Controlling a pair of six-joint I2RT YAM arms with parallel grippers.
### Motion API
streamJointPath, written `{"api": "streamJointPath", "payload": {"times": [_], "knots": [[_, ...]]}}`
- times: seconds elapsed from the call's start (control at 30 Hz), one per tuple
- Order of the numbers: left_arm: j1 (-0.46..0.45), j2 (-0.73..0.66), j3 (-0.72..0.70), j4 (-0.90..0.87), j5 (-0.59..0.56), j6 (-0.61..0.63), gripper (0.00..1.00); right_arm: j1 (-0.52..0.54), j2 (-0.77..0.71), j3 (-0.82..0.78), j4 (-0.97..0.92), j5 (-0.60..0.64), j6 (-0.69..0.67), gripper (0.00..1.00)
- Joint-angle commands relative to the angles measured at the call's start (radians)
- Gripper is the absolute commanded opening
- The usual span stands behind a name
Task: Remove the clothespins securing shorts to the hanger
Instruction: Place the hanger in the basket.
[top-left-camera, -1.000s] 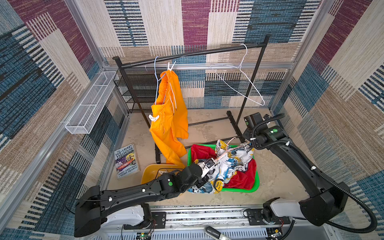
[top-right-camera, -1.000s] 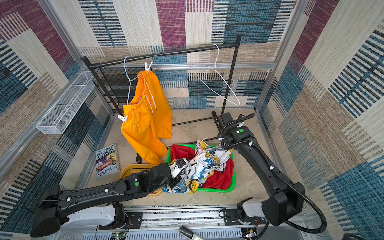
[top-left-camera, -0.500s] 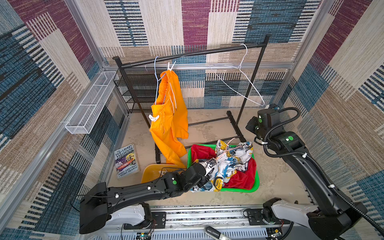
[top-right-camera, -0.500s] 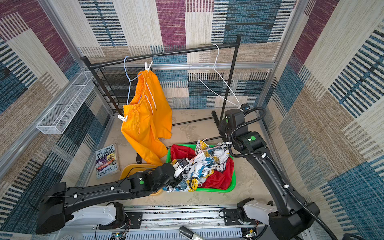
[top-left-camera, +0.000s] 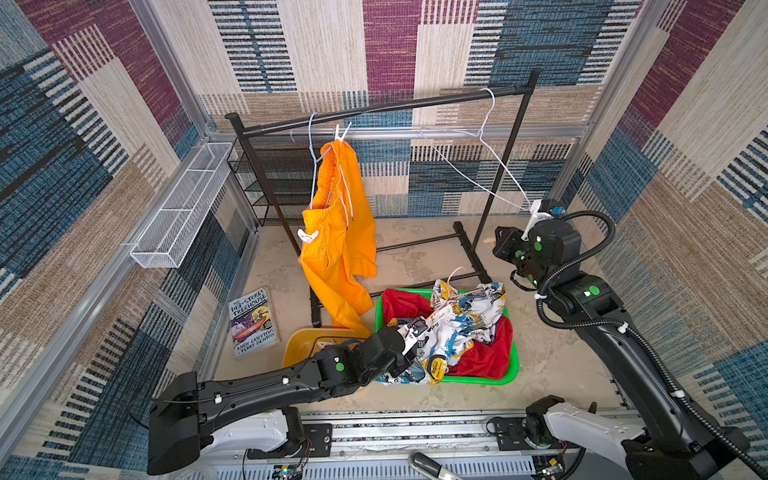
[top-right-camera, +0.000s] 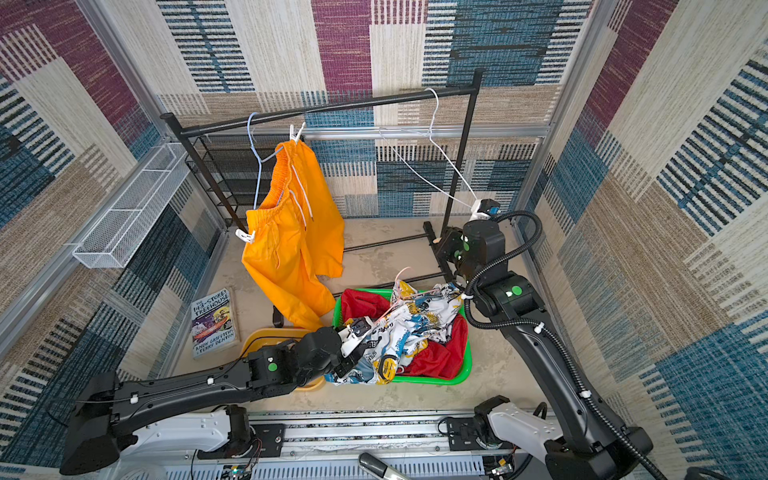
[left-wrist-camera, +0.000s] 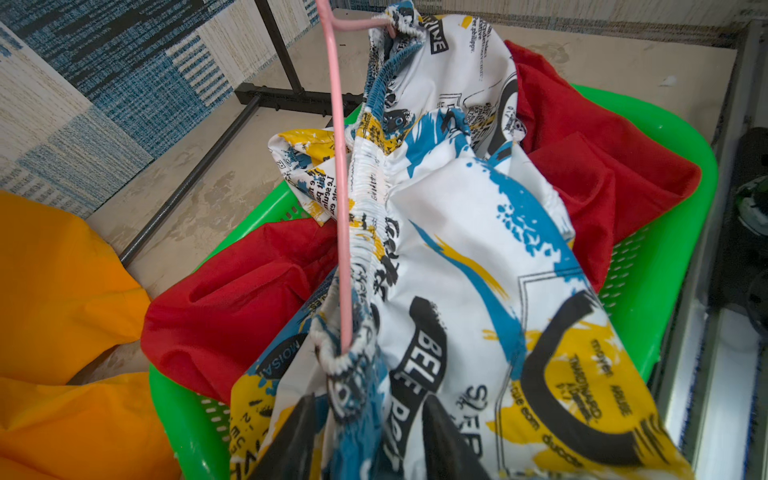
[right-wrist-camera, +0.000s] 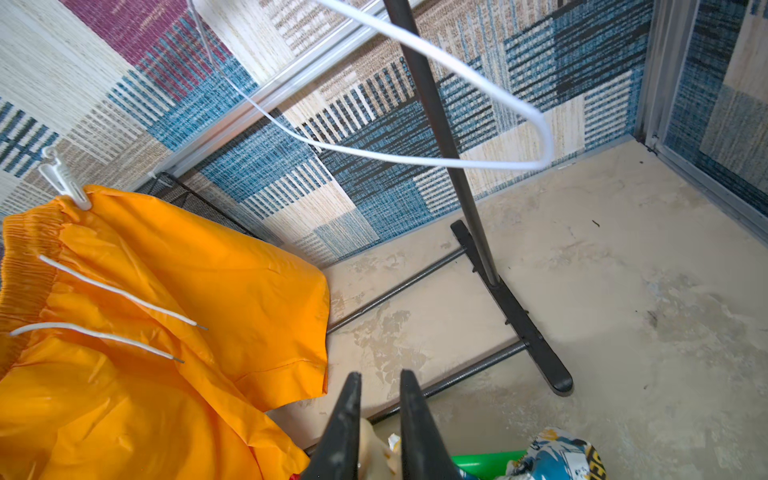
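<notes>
Left jaws half parted astride printed shorts (left-wrist-camera: 457, 232) waistband, pink hanger (left-wrist-camera: 338, 166) threaded through it. Right jaws pinch tan clothespin (right-wrist-camera: 371, 440); a top view shows only its tip. Orange shorts (top-left-camera: 340, 249) hang at 10 o'clock of green basket (top-left-camera: 509, 365); top white clothespin (top-left-camera: 341, 132) axis 12–6.

"143-STOREY TREEHOUSE" on book (top-left-camera: 252, 322) cover
</notes>
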Motion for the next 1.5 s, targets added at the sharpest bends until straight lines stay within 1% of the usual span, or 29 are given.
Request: {"api": "streamJointPath", "payload": {"times": [0.0, 0.17, 0.37, 0.5, 0.63, 0.77, 0.97, 1.13, 1.23, 1.47], "knots": [[-0.001, -0.029, -0.009, -0.03, -0.003, -0.041, 0.55, 0.006, -0.006, -0.011, 0.07, -0.057, -0.026, 0.08], [0.0, -0.087, -0.022, -0.079, -0.036, -0.085, 0.63, 0.031, -0.003, -0.026, 0.079, -0.078, -0.038, 0.09], [0.005, -0.16, -0.034, -0.163, -0.074, -0.16, 0.72, 0.106, 0.024, -0.043, 0.106, -0.087, -0.051, 0.09], [0.028, -0.191, -0.015, -0.24, -0.075, -0.211, 0.79, 0.159, 0.055, -0.047, 0.126, -0.089, -0.05, 0.09], [0.06, -0.225, -0.013, -0.29, -0.052, -0.235, 0.85, 0.205, 0.079, -0.064, 0.145, -0.095, -0.048, 0.08], [0.078, -0.253, -0.004, -0.347, -0.042, -0.247, 0.87, 0.244, 0.087, -0.081, 0.16, -0.089, -0.049, 0.09], [0.09, -0.3, -0.001, -0.37, -0.018, -0.289, 0.87, 0.294, 0.109, -0.086, 0.184, -0.087, -0.068, 0.09], [0.109, -0.295, 0.076, -0.45, -0.008, -0.315, 0.88, 0.356, 0.137, -0.084, 0.198, -0.061, -0.101, 0.09], [0.149, -0.292, 0.142, -0.531, 0.015, -0.329, 0.88, 0.399, 0.146, -0.098, 0.218, -0.045, -0.114, 0.09], [0.332, -0.282, 0.229, -0.648, 0.123, -0.334, 0.88, 0.509, 0.191, -0.137, 0.271, -0.016, -0.128, 0.09]]}}
